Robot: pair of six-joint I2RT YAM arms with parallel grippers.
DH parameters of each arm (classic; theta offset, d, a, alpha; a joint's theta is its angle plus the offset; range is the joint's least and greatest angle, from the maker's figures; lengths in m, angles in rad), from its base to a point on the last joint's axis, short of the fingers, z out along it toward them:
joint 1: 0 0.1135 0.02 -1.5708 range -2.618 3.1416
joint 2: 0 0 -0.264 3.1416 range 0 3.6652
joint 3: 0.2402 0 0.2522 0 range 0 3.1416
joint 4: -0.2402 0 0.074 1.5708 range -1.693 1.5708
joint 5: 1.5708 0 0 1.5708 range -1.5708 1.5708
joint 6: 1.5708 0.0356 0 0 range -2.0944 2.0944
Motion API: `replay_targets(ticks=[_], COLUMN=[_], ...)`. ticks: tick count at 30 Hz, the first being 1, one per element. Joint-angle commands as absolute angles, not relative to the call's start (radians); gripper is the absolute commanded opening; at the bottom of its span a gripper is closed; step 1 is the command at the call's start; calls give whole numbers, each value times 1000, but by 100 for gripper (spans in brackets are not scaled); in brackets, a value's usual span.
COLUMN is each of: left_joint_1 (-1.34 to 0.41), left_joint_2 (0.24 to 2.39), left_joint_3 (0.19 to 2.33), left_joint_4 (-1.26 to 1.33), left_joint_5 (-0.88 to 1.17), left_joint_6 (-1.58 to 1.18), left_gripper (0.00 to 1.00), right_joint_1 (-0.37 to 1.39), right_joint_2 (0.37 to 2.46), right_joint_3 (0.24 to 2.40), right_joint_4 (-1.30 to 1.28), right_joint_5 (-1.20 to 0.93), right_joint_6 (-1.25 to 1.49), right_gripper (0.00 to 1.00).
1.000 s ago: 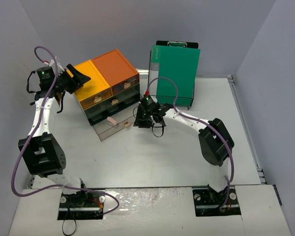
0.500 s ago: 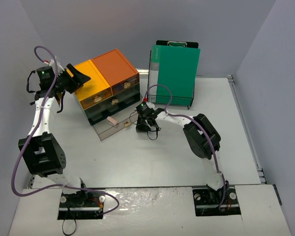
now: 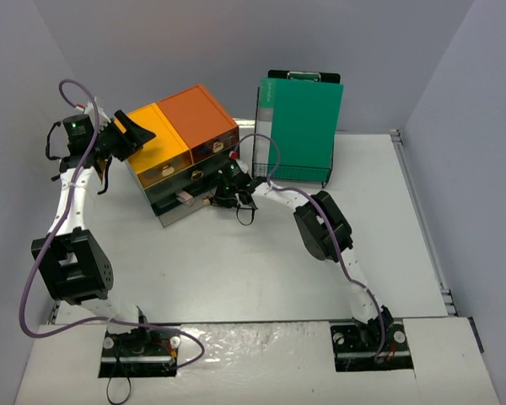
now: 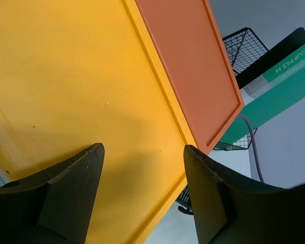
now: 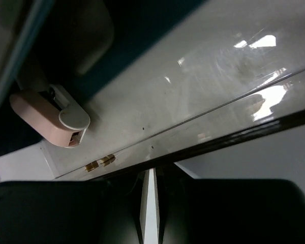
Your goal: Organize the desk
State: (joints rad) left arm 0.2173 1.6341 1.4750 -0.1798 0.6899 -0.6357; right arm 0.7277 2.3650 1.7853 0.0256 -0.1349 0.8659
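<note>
Top external view: right gripper (image 3: 222, 198), fingers together, apparently pushing the bottom drawer (image 3: 179, 217) shut; left gripper (image 3: 142, 135) fingers apart; next, press until flush.

I counted one desk (image 3: 236, 270), one drawer unit (image 3: 185, 173) with one yellow top (image 4: 66, 76) and one orange top (image 4: 188, 66), one green clip file (image 3: 304, 126), one wire rack (image 4: 244, 48), one small pink item (image 5: 48, 119), two arms: left arm (image 3: 66, 198), right arm (image 3: 322, 226).
</note>
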Motion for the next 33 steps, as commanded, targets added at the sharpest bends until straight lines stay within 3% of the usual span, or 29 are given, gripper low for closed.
replay_targets(ticks=[1,12,17,23,28,33], left_joint_1=[219,219,219,221,222,224], left_joint_2=[1617,1594,1579,1560,1550,1540], left_joint_3=[1458,1444,1432,1417,1422,1429], left_joint_4=[-273,-291,-299,-304,-309,-299], left_joint_5=[665,658,654,646,643,643], left_joint_6=[-611,-594,-584,-578,-568,-572], left_gripper=[61,61,61,61,61,61], right_joint_1=[709,653,642,666,699,725], right_joint_2=[2396,2444,2468,2379,2252,2069], right_joint_3=[1903,1945,1967,1880,1810,1678], right_joint_4=[200,503,553,446,277,17], right_joint_5=[-201,-272,-293,-279,-227,-93], right_joint_6=[914,1066,1123,1074,973,868], right_gripper=[6,21,23,28,38,61])
